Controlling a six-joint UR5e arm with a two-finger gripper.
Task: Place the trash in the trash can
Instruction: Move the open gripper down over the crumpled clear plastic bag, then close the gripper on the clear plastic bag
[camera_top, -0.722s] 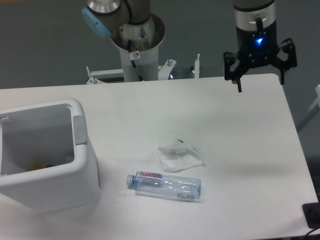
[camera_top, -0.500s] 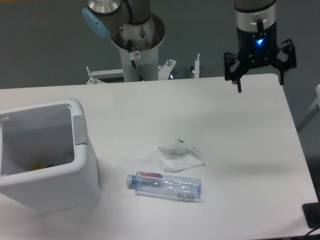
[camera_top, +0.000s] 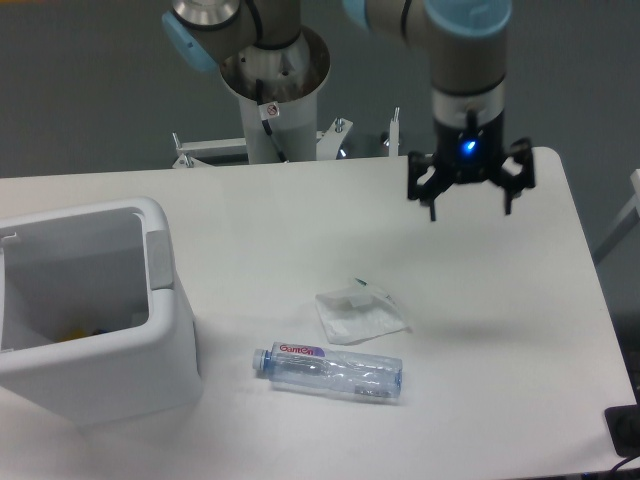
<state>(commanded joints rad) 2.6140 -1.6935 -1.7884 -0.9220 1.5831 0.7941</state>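
Above the far right part of the white table (camera_top: 500, 330), the gripper (camera_top: 468, 208) hangs in the air with its two fingers spread wide and nothing between them, a blue light glowing on its body. Well below it and to the left, the crinkled whitish packet (camera_top: 360, 314) lies flat on the tabletop. Just in front of the packet, the clear plastic bottle (camera_top: 328, 372) lies on its side, its cap end pointing left. At the left edge stands the big white trash can (camera_top: 160, 330), well apart from both pieces.
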